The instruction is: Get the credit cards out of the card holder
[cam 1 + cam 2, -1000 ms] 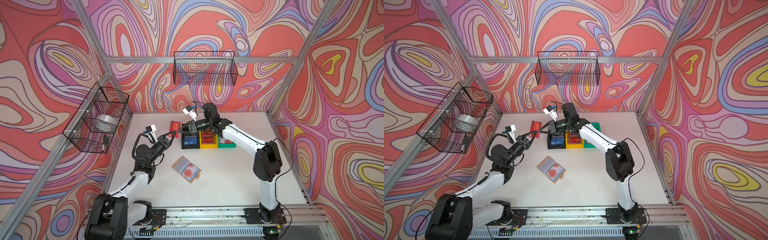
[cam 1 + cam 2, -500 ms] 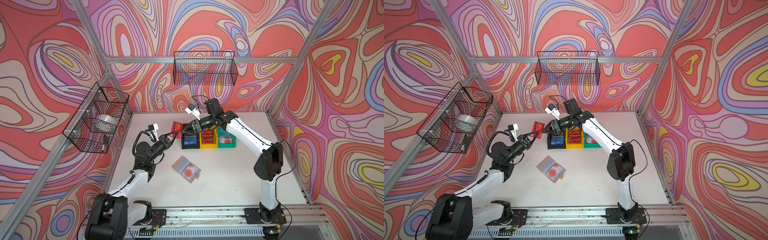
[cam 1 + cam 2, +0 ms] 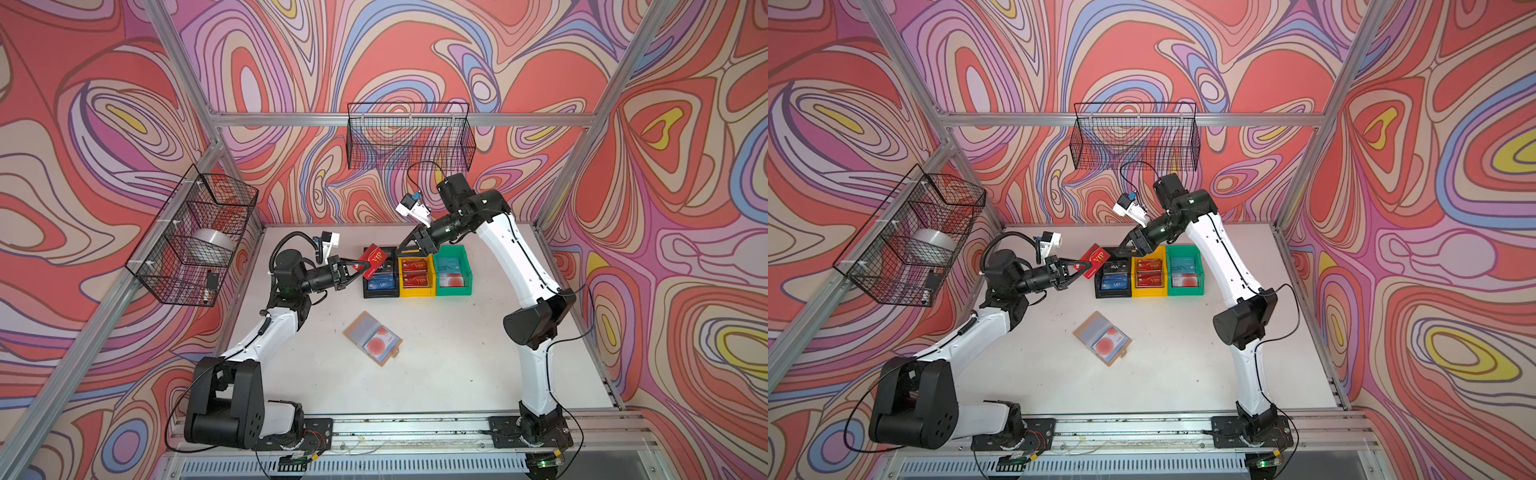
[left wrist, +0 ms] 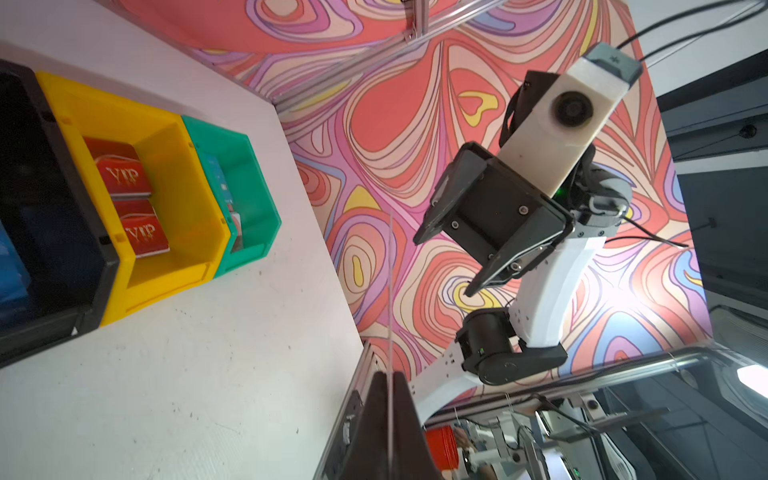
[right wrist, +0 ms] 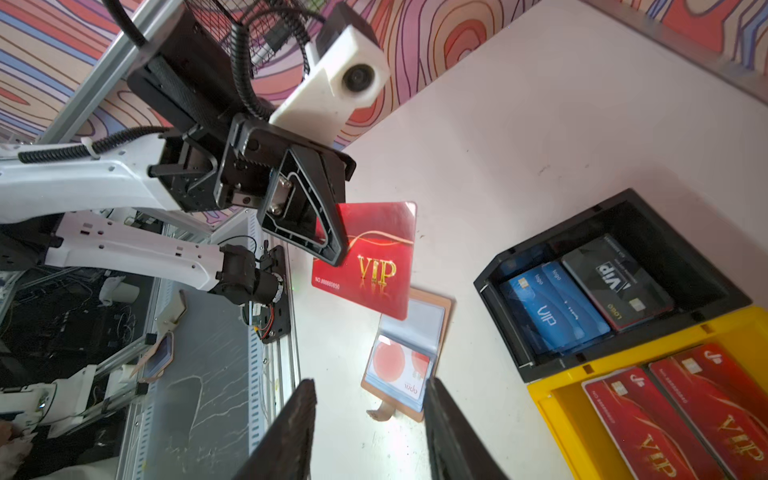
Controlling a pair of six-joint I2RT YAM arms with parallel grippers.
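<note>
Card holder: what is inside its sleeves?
The open card holder shows one pale red-circle card in a clear sleeve; the facing sleeve looks empty. Anything beneath is covered.

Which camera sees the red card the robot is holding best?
The right wrist view: the red card faces it, big, with gold VIP readable. Both top views show it small and tilted; the left wrist view shows only its thin edge.

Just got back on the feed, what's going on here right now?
The left gripper is shut on a red VIP card, holding it in the air near the black bin. The right gripper is open and empty above the bins. The card holder lies open on the table with a pale red-circle card in a sleeve. Cards already lie in that bin, the yellow bin and the green bin.
</note>
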